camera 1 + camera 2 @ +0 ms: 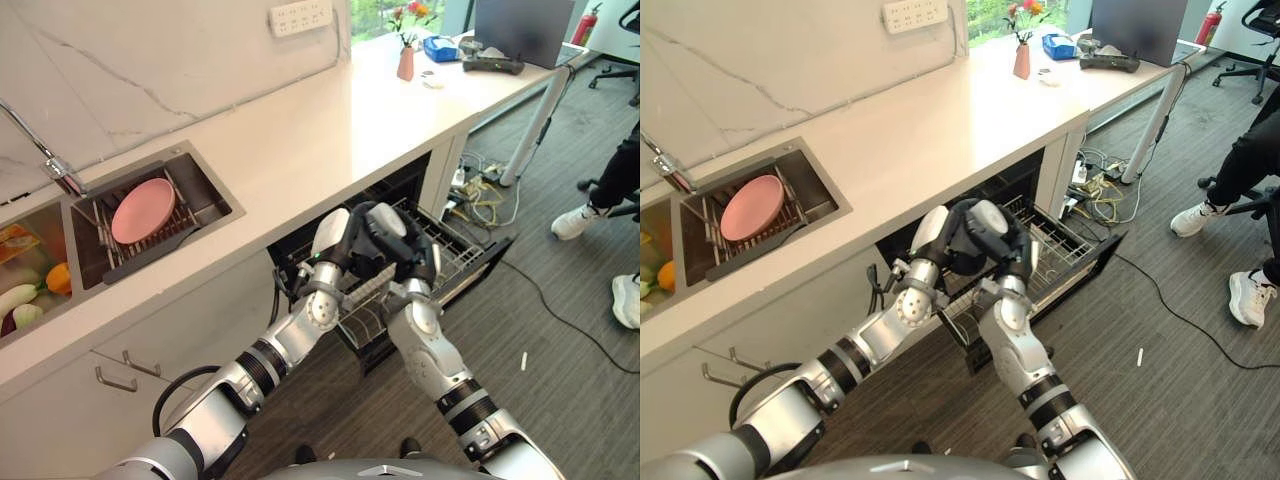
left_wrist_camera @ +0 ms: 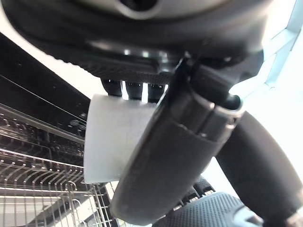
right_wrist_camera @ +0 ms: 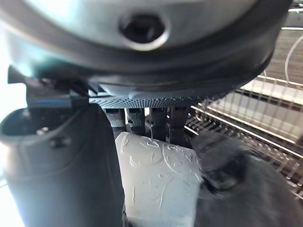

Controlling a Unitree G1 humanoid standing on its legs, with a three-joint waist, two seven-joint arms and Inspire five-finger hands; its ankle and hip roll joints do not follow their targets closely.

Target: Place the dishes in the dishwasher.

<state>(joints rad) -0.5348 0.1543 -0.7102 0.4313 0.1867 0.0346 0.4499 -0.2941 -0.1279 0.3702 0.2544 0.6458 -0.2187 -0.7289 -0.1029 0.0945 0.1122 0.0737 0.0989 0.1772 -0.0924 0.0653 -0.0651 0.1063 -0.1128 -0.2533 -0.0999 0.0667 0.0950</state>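
both robot hands meet right over the pulled-out dishwasher rack, just below the desk edge. the left robot hand and the right robot hand sit touching or nearly so, and the wrist views show a white thing between fingers and thumb on each side. in the left wrist view the fingers curl over the top of a pale white piece while the thumb presses its face. in the right wrist view the fingers come down onto a white embossed dish, and the thumb closes against it. i cannot tell whether that is one dish gripped by both or two separate pieces; it reads to me like a handover or a two-handed steadying right above the wire rack, which would make sense for lowering it in upright between the tines.

still waiting is the pink plate, lying in the drying rack inside the sink, well to the left of the dishwasher along the desk. so my call is that the job is partway, with that plate yet to go in.

a person's legs and shoes sit off beyond the rack, clear of the arms. a small vase of flowers stands at the far end of the desk.
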